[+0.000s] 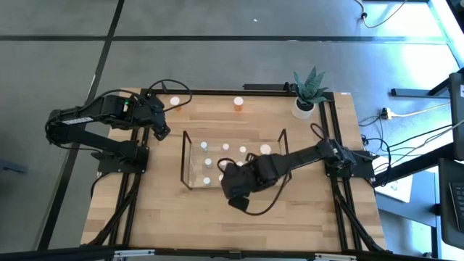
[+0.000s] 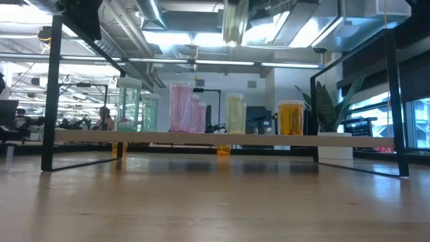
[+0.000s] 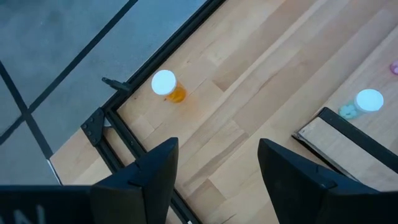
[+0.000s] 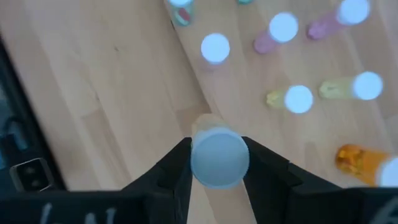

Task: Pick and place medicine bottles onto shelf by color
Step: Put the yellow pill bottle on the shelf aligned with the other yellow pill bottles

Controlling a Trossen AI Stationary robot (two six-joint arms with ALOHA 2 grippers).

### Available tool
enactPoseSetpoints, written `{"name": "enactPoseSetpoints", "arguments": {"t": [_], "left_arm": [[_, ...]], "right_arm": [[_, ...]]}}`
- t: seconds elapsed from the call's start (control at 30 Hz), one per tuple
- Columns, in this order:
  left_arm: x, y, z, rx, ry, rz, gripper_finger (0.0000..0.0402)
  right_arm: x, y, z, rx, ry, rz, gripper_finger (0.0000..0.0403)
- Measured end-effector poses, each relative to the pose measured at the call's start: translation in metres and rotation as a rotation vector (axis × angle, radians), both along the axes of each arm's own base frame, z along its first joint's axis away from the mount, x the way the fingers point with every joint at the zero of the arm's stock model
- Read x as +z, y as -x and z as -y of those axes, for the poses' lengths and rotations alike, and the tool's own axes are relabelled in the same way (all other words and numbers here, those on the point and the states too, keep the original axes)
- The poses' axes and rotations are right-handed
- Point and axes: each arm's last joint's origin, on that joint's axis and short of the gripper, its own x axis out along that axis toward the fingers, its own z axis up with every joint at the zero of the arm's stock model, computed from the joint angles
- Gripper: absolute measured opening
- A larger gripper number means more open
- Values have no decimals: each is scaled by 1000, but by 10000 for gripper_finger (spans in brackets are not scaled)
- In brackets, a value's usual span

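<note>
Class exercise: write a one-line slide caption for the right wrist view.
Right gripper holds a white-capped bottle above the shelf, where capped bottles already stand.

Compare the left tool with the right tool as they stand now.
The left tool is open and empty; the right tool is shut on a white-capped bottle. The left tool hangs near the table's far left corner, by a lone orange bottle; the right tool is at the shelf. Both have dark fingers.
</note>
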Motion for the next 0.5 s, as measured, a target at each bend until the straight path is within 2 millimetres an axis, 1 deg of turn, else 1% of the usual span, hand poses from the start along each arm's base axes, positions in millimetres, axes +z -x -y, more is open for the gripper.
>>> {"name": "enactPoseSetpoints", "arguments": {"t": [0.1, 0.2, 0.47, 0.5], "left_arm": [[0, 0, 0, -6, -2, -4, 215], [0, 0, 0, -14, -4, -10, 215], [0, 0, 0, -15, -5, -10, 215], [0, 0, 0, -15, -5, -11, 215]], "right_arm": [[-16, -7, -4, -3, 12, -35, 125], [-25, -11, -6, 6, 3, -63, 125], [-25, -14, -10, 5, 9, -22, 125], [-28, -15, -11, 6, 11, -25, 125]]}}
